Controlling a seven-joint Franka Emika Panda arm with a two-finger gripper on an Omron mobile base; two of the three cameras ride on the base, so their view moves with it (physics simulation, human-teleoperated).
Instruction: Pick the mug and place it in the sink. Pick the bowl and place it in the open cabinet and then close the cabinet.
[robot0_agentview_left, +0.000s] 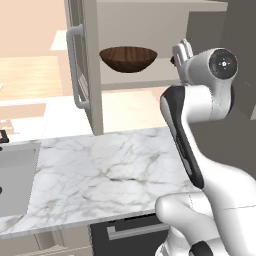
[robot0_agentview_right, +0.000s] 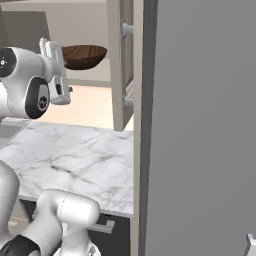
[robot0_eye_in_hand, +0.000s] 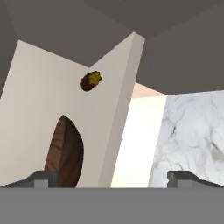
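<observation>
since the bowl (robot0_agentview_left: 128, 58) sits on the cabinet (robot0_agentview_left: 150, 20) shelf and the gripper (robot0_eye_in_hand: 112, 177) is wide open and empty, clear the arm, then push the door (robot0_agentview_left: 80, 65) shut by its outer face.

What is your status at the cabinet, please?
Gripper open, empty. Bowl on cabinet shelf. Door open. Nothing blocking.
</observation>
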